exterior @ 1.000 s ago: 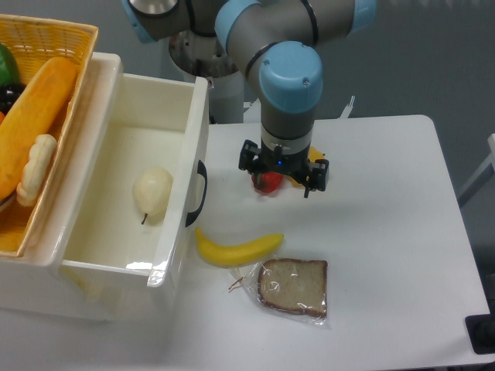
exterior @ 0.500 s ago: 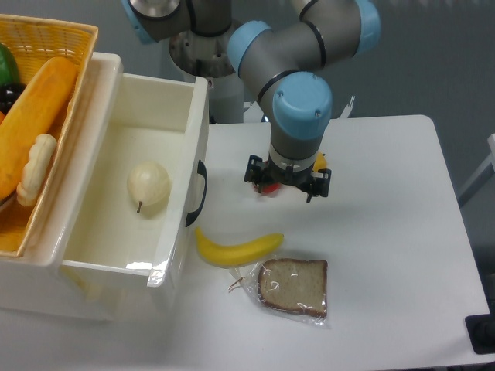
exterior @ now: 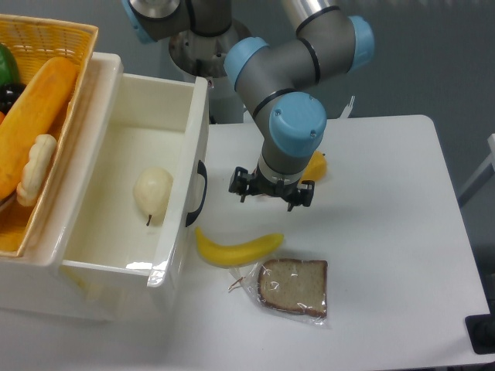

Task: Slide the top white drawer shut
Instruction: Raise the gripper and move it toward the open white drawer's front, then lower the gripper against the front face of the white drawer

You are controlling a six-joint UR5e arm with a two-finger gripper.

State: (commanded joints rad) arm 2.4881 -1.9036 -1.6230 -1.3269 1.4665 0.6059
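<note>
Compared with a second ago, the black two-finger gripper (exterior: pixel 270 193) has shifted left across the white tabletop (exterior: pixel 387 232) toward the cabinet, so that it now hangs just right of the curved black handle (exterior: pixel 199 193) without touching it, and the red item that showed beneath it before is now covered by the arm's wrist. The pale yellowish pear (exterior: pixel 152 193) inside the drawer has rolled slightly between frames and lies about where it was at first. The top white drawer (exterior: pixel 139 185), a deep glossy white plastic box, sits pulled well out of the cabinet at the left of the view; its long axis runs top to bottom in the view, with the handled front panel facing right toward the gripper and its open top facing the camera. The gripper's fingers point down and are seen from above, standing wide apart. The yellow wicker basket (exterior: pixel 81 46) at upper left is cut off by the frame edge, and the long orange bread loaf (exterior: pixel 31 116) in it is only partly shown. An orange object (exterior: pixel 315 166) peeks out behind the wrist, too hidden to identify. A yellow banana (exterior: pixel 238 248) lies near the drawer front, and a bagged slice of brown bread (exterior: pixel 294 287) rests just beside it.
</note>
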